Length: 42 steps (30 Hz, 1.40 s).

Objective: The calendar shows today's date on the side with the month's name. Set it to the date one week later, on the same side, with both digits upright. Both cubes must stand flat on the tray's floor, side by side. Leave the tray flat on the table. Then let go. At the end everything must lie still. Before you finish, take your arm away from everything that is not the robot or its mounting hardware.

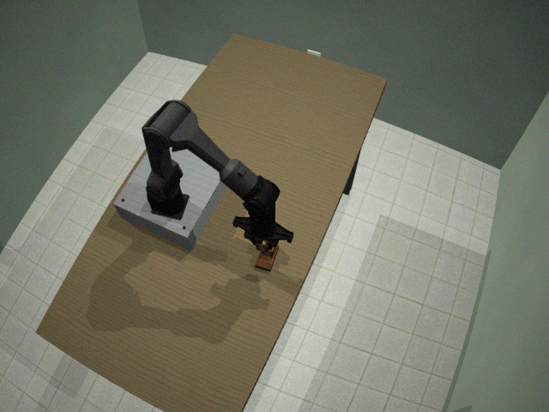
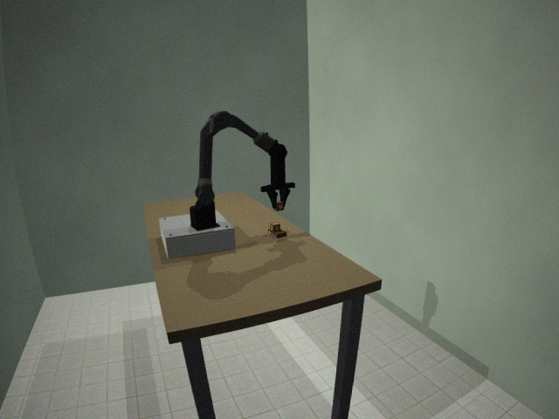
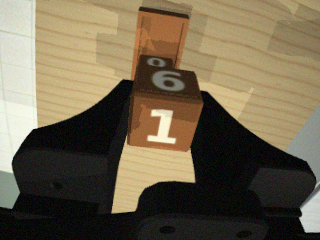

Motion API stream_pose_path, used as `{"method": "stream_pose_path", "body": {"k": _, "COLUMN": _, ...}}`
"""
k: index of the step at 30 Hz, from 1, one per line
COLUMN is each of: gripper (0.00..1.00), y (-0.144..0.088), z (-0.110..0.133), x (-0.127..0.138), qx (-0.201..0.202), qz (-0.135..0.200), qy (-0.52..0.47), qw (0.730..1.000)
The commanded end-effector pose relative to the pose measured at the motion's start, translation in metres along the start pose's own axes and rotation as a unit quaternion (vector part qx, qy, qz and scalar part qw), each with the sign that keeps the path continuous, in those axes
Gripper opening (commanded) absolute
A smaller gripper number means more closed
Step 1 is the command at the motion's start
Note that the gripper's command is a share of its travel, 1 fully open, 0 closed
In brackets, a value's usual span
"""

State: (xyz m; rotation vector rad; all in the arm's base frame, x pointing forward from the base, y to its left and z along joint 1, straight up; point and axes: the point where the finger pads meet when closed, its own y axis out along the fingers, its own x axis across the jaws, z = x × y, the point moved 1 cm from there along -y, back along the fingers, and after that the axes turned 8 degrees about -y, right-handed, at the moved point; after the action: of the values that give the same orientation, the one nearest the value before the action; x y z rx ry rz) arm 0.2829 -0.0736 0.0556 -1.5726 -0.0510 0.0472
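Observation:
My gripper (image 3: pixel 162 101) is shut on a brown wooden cube (image 3: pixel 166 108) and holds it in the air. In the wrist view the cube shows a white 1 on the face towards the camera and a 6 on the face beyond it. The orange-brown tray (image 3: pixel 160 30) lies on the table below, straight under the held cube. A second cube (image 3: pixel 155 62) stands in the tray and is mostly hidden behind the held one. In the exterior view the gripper (image 2: pixel 279 203) hangs well above the tray (image 2: pixel 276 234), where the second cube (image 2: pixel 274 227) stands. In the top view the gripper (image 1: pixel 265 243) covers part of the tray (image 1: pixel 267 259).
The arm's grey base block (image 1: pixel 171 208) sits on the table to the left of the tray. The tray lies close to the table's right edge (image 1: pixel 319 248). A small white item (image 1: pixel 314 52) sits at the table's far edge.

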Motion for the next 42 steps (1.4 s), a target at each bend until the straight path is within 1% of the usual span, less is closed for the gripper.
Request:
{"method": "stream_pose_path", "body": {"k": 1, "gripper": 0.36, "y": 0.0, "z": 0.0, "x": 0.0, "qx": 0.0, "qz": 0.0, "qy": 0.0, "qw": 1.0}}
{"method": "stream_pose_path", "body": {"k": 8, "gripper": 0.36, "y": 0.006, "z": 0.0, "x": -0.001, "qx": 0.0, "qz": 0.002, "qy": 0.0, "qw": 1.0}}
{"method": "stream_pose_path", "body": {"k": 11, "gripper": 0.36, "y": 0.013, "z": 0.0, "x": 0.0, "qx": 0.0, "qz": 0.002, "qy": 0.0, "qw": 1.0}}
{"method": "stream_pose_path", "body": {"k": 15, "gripper": 0.36, "y": 0.028, "z": 0.0, "x": 0.0, "qx": 0.0, "qz": 0.002, "qy": 0.0, "qw": 1.0}}
{"method": "stream_pose_path", "body": {"k": 23, "gripper": 0.36, "y": 0.064, "z": 0.001, "x": 0.0, "qx": 0.0, "qz": 0.002, "qy": 0.0, "qw": 1.0}}
{"method": "stream_pose_path", "body": {"k": 25, "gripper": 0.36, "y": 0.064, "z": 0.001, "x": 0.0, "qx": 0.0, "qz": 0.002, "qy": 0.0, "qw": 1.0}}
{"method": "stream_pose_path", "body": {"k": 31, "gripper": 0.36, "y": 0.084, "z": 0.001, "x": 0.001, "qx": 0.0, "qz": 0.002, "qy": 0.0, "qw": 1.0}}
{"method": "stream_pose_path", "body": {"k": 35, "gripper": 0.36, "y": 0.09, "z": 0.001, "x": 0.001, "qx": 0.0, "qz": 0.001, "qy": 0.0, "qw": 1.0}}
{"method": "stream_pose_path", "body": {"k": 42, "gripper": 0.36, "y": 0.09, "z": 0.001, "x": 0.001, "qx": 0.0, "qz": 0.001, "qy": 0.0, "qw": 1.0}}
